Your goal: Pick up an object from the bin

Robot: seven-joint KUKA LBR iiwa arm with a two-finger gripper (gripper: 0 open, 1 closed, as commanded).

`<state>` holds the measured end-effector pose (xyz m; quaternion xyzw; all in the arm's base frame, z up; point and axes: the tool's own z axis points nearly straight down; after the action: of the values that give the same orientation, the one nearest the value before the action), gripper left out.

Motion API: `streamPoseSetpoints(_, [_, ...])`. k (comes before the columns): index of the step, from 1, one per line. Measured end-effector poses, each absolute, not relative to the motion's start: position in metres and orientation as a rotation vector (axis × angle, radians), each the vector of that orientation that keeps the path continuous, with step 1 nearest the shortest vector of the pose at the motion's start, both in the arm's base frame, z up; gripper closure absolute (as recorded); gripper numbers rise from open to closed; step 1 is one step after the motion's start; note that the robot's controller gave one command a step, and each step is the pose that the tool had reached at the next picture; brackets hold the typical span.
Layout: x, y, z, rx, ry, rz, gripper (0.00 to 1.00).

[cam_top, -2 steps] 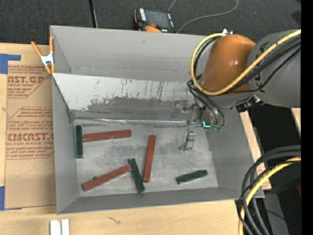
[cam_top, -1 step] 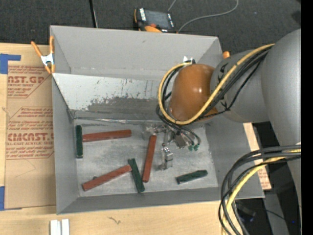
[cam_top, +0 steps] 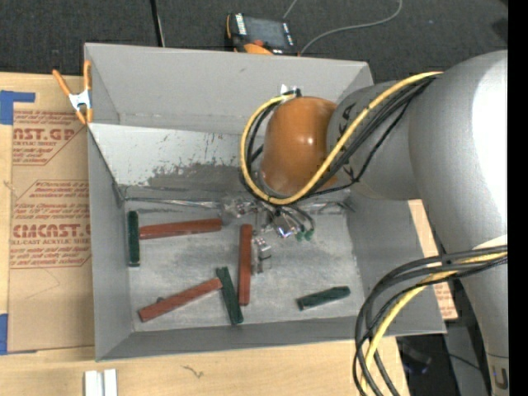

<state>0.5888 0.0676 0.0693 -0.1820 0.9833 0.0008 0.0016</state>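
At mid-bin, the gripper point(cam_top: 269, 239) hangs just right of the upright red stick point(cam_top: 245, 275), open or closed I cannot tell, and should straddle the stick's bare middle, clear of the green stick point(cam_top: 230, 297) at its foot, before closing.

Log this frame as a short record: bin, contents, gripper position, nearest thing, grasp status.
bin: grey metal bin
contents: six loose sticks, three red-brown and three dark green
red-brown: upper red-brown stick, middle red-brown stick, lower-left red-brown stick
green: left green stick, middle green stick, right green stick
gripper position: gripper low near the bin's middle
nearest thing: middle red-brown stick, just to the gripper's left in view
grasp status: no stick seen held
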Motion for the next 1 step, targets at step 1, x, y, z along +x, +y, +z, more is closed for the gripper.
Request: streamPoseSetpoints(1, [0.5886, 0.0663, 0.0701, -0.568, 3.087, 0.002, 1.00])
